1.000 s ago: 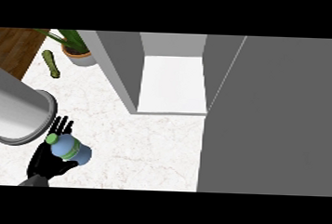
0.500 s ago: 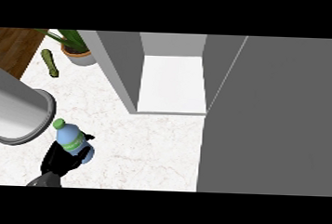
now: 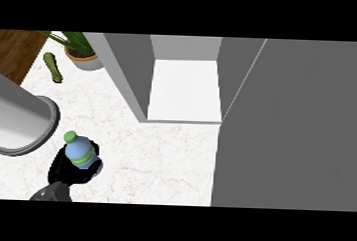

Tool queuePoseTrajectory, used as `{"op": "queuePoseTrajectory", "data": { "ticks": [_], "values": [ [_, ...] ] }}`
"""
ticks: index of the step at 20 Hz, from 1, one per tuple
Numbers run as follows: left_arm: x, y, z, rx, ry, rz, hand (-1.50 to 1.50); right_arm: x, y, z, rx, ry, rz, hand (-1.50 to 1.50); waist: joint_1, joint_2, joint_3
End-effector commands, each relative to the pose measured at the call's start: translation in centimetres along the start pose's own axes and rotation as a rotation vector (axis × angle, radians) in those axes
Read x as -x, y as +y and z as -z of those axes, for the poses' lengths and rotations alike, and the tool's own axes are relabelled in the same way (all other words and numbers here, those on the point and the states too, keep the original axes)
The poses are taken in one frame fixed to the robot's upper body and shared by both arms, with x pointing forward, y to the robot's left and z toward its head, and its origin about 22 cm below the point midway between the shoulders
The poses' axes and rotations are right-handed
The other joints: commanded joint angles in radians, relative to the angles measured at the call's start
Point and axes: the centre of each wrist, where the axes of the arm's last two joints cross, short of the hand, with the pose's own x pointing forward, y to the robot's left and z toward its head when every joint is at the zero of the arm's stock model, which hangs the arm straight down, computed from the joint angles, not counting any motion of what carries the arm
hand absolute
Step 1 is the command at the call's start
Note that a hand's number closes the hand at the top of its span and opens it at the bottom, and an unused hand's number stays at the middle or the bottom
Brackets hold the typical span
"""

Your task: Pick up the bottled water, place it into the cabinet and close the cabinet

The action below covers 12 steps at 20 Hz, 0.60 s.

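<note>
The water bottle [image 3: 79, 155], pale blue with a green cap and green label, stands out at the lower left of the head view. My left hand [image 3: 63, 171] is curled round its lower part, shut on it, and the bottle's base is partly hidden by the fingers. The cabinet [image 3: 184, 87] stands open ahead and to the right, its white shelf bare. Its grey door [image 3: 299, 126] is swung out and fills the right side. My right hand does not show.
A large grey cylinder [image 3: 19, 119] lies just left of the bottle. A cucumber [image 3: 54, 67] and a potted plant [image 3: 82, 54] sit at the back left, by a wooden surface [image 3: 13, 49]. White marble counter [image 3: 158, 157] spreads between hand and cabinet.
The left hand's fingers were straight beside the bottle one second ago; now they are curled round it. The bottle has shifted slightly right and its cap points up towards the view.
</note>
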Motion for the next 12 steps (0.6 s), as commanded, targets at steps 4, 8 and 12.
{"op": "queuePoseTrajectory", "data": {
  "ticks": [4, 8, 12],
  "values": [
    [1.0, -0.6, -0.1, 0.024, -0.119, -0.037, 1.50, 0.8, 0.6, 1.1, -0.006, -0.006, 0.001, -1.50, -0.001, 0.003, -0.004],
    [0.0, -1.7, 1.6, 0.035, -0.112, -0.086, 1.50, 0.2, -0.4, 0.6, 0.003, 0.002, -0.008, -1.50, 0.007, -0.001, -0.002],
    [-0.1, -2.8, 2.0, 0.067, -0.086, -0.106, 1.50, 0.9, -0.2, 1.7, -0.007, 0.003, -0.006, -1.50, 0.013, -0.002, -0.001]
  ]
}}
